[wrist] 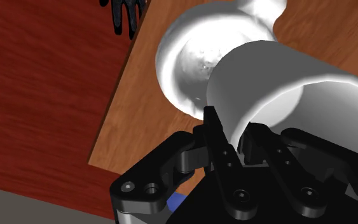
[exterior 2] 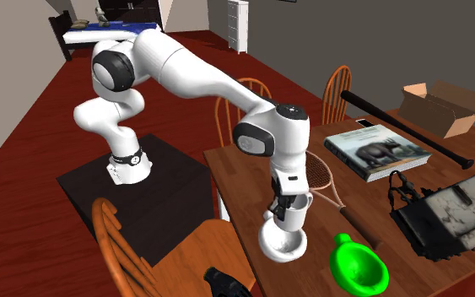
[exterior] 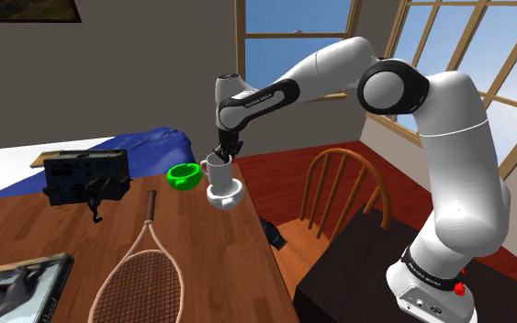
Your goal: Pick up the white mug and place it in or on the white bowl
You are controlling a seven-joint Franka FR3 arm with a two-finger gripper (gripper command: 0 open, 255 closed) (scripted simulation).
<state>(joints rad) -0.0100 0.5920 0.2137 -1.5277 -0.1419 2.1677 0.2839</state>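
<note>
The white mug (exterior: 217, 171) hangs upright directly over the white bowl (exterior: 226, 196), which stands near the table's edge. The mug's base is about level with the bowl's rim; whether they touch I cannot tell. My gripper (exterior: 224, 152) comes down from above and is shut on the mug's rim. In the wrist view the gripper (wrist: 233, 130) pinches the wall of the mug (wrist: 279, 95), one finger outside and one inside, with the bowl (wrist: 184, 63) beyond it. The second exterior view has the gripper (exterior 2: 284, 202) holding the mug (exterior 2: 294, 213) over the bowl (exterior 2: 282, 244).
A green cup (exterior: 185, 175) sits close beside the bowl. A tennis racket (exterior: 141, 266), a black bag (exterior: 86, 176) and a book (exterior 2: 377, 152) lie on the wooden table (exterior: 210, 266). A wooden chair (exterior: 339, 188) stands beside the table's edge, and a small black object (exterior: 273, 231) shows below that edge.
</note>
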